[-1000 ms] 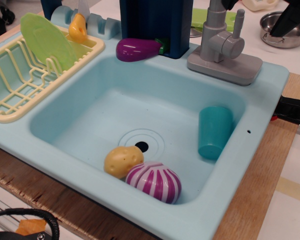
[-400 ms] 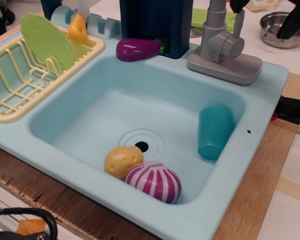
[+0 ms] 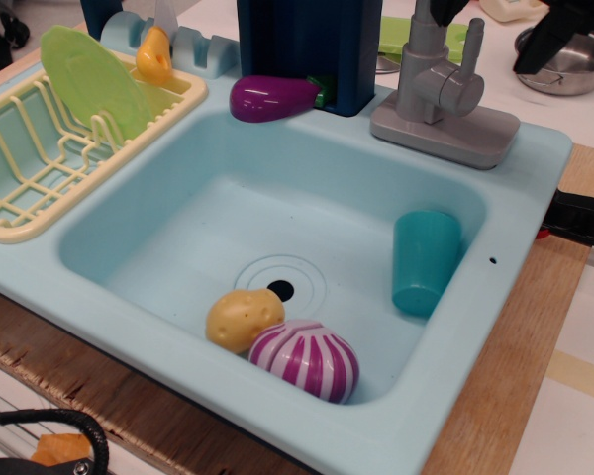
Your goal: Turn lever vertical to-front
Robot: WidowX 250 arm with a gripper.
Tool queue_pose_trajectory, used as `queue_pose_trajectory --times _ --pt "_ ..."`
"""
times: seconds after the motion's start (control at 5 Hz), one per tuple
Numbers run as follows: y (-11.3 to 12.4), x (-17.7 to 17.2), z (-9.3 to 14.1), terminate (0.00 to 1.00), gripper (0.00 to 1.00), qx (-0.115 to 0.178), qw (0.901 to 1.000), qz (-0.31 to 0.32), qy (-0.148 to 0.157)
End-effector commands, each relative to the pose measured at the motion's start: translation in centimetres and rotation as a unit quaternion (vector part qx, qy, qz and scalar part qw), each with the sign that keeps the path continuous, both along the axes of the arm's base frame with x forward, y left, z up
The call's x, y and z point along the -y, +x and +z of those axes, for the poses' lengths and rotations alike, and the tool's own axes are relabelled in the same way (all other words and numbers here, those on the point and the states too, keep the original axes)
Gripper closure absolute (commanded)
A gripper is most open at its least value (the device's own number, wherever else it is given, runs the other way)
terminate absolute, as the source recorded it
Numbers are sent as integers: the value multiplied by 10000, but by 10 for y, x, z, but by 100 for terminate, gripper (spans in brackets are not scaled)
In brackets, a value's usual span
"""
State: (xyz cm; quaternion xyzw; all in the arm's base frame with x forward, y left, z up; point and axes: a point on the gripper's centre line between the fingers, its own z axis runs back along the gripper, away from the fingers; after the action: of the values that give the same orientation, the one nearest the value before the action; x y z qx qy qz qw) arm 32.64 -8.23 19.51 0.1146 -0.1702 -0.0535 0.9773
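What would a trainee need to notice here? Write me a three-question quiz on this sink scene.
1. True or false: the lever stands upright.
2. What lies in the sink beside the potato? A) purple eggplant B) striped purple onion C) green plate
3. How does the teal cup rest?

Key:
1. True.
2. B, the onion touches the potato.
3. On its side, against the sink's right wall.
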Motion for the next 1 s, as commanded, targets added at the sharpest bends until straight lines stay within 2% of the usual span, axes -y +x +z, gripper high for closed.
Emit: queue_pose_trajectory --times 0.0,0.2,0.4,0.8 --pt "14 -3 -6 0 100 23 9999 -49 -115" --pt "23 3 -12 0 100 -204 9995 -97 -203" --pt "14 4 -10 0 100 -101 9998 5 -196" --pt "-40 0 -6 0 100 254 9977 619 -121"
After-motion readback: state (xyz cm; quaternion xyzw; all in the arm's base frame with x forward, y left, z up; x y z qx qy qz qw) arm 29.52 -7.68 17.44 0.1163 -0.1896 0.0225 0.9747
